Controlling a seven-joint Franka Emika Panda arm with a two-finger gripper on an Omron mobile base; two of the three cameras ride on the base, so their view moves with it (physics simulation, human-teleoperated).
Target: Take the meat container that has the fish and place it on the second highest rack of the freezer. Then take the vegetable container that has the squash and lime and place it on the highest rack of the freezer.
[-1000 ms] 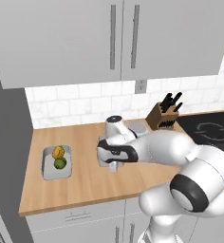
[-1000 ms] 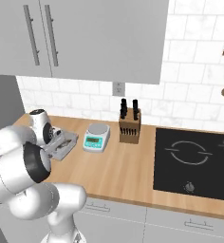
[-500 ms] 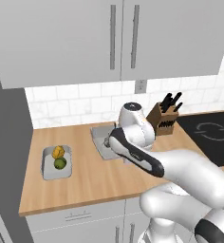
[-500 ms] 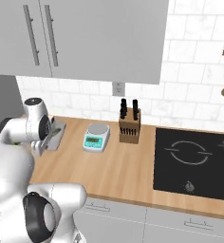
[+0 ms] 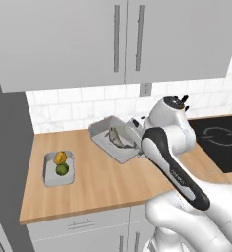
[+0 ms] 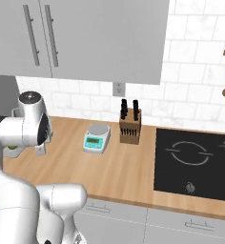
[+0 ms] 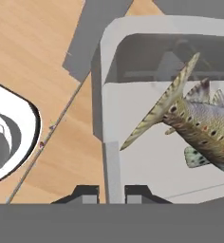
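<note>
The meat container, a grey tray with a speckled fish in it, hangs tilted above the wooden counter. My gripper is shut on its right rim. In the hand view the container's wall runs down between the two fingertips of the gripper, and the fish lies to the right. The vegetable container rests on the counter to the left, holding a yellow squash and a green lime. The freezer's racks are out of view.
A tall grey appliance side closes off the counter's left end. Right of the arm stand a kitchen scale, a knife block and a black cooktop. Grey wall cabinets hang overhead.
The arm has swung up and back, and the meat container has come up off the counter, tilted, in the gripper. The vegetable container has not moved.
</note>
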